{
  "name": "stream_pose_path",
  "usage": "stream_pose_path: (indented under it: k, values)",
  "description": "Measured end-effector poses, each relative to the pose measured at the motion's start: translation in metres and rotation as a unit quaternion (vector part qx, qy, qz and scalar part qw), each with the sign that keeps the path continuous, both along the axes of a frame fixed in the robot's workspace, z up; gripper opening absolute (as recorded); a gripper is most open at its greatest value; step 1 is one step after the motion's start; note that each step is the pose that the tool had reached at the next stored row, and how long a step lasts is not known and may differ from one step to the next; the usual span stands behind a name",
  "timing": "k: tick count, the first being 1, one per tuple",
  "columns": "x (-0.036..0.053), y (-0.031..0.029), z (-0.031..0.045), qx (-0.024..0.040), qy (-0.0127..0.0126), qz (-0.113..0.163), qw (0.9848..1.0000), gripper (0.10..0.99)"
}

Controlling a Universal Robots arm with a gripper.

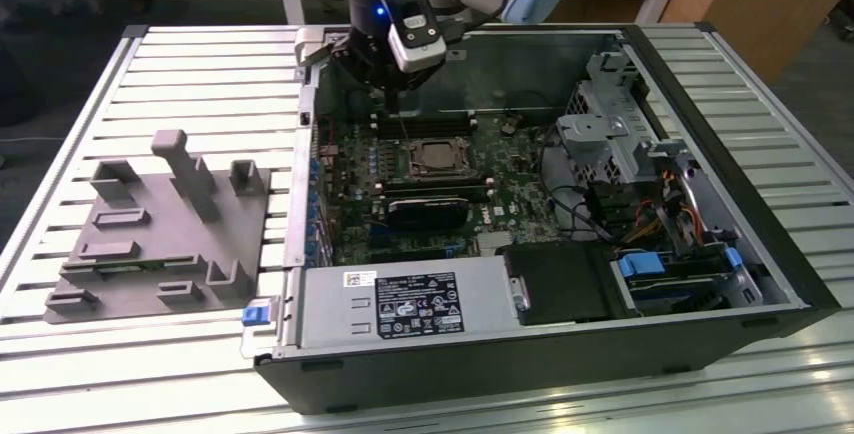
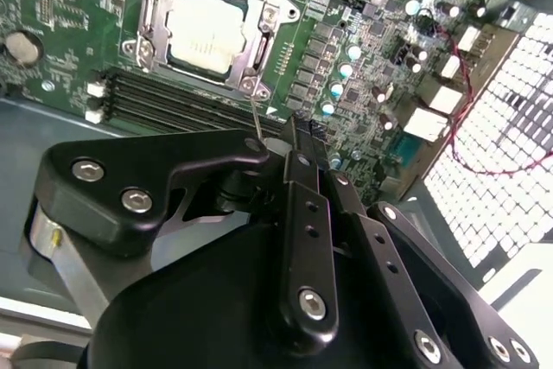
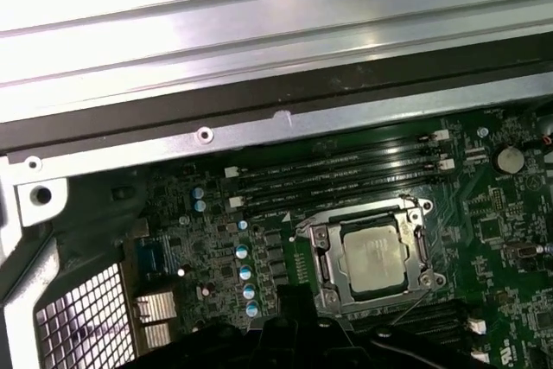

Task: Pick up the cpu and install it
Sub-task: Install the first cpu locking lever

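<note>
The gripper (image 1: 400, 104) hangs inside the open computer case (image 1: 747, 254), over the green board (image 1: 527, 169) beside the cpu socket. It is closed. The cpu (image 1: 434, 158) sits flat in its metal frame (image 3: 321, 257) on the board, apart from the gripper, as both wrist views show (image 2: 206, 30) (image 3: 374, 258). A grey block (image 1: 154, 244) lies on the table (image 1: 80, 104) at 9 o'clock.

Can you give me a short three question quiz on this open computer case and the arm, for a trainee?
1. True or false: the cpu sits in the motherboard socket.
2. In the exterior view, the grey fixture block lies on which side of the computer case? A) left B) right
3. Fill in: the end effector hangs over the ____ of the case.

Key: 1 true; 2 A; 3 inside.
</note>
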State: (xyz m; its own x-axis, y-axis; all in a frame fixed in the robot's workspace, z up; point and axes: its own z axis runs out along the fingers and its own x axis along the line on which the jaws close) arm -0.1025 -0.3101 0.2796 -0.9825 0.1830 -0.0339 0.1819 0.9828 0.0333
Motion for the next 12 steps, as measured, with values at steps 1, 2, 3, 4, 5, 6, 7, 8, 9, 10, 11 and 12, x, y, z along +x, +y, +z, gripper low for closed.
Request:
stream_pose_path:
  k: [1, 2, 3, 4, 5, 6, 7, 8, 9, 10, 11, 12]
  values:
    - [0.0, 0.0, -0.0011, 0.0, 0.0002, 0.007, 1.0, 0.106]
    - [0.0, 0.0, -0.0021, 0.0, 0.0004, 0.015, 0.9999, 0.106]
    - [0.0, 0.0, -0.0033, 0.0, 0.0005, 0.023, 0.9997, 0.106]
    - [-0.0001, 0.0, -0.0045, 0.0, 0.0008, 0.03, 0.9996, 0.106]
    - [-0.0002, 0.0, -0.0057, 0.0, 0.0011, 0.036, 0.9994, 0.106]
    - [-0.0003, 0.0, -0.0068, 0.0001, 0.0015, 0.041, 0.9992, 0.106]
    - [-0.0005, 0.0, -0.0079, 0.0, 0.0019, 0.046, 0.999, 0.106]
    - [-0.0011, 0.0, -0.009, 0.0, 0.0021, 0.049, 0.9988, 0.106]
    - [-0.0021, 0.0, -0.0098, 0.0, 0.0022, 0.051, 0.9987, 0.106]
    - [-0.0032, 0.0007, -0.0105, 0.0, 0.0023, 0.053, 0.9986, 0.106]
    - [-0.0037, 0.0023, -0.0111, 0.0, 0.0023, 0.053, 0.9986, 0.106]
    - [-0.0038, 0.0047, -0.0119, -0.0001, 0.0023, 0.054, 0.9986, 0.106]
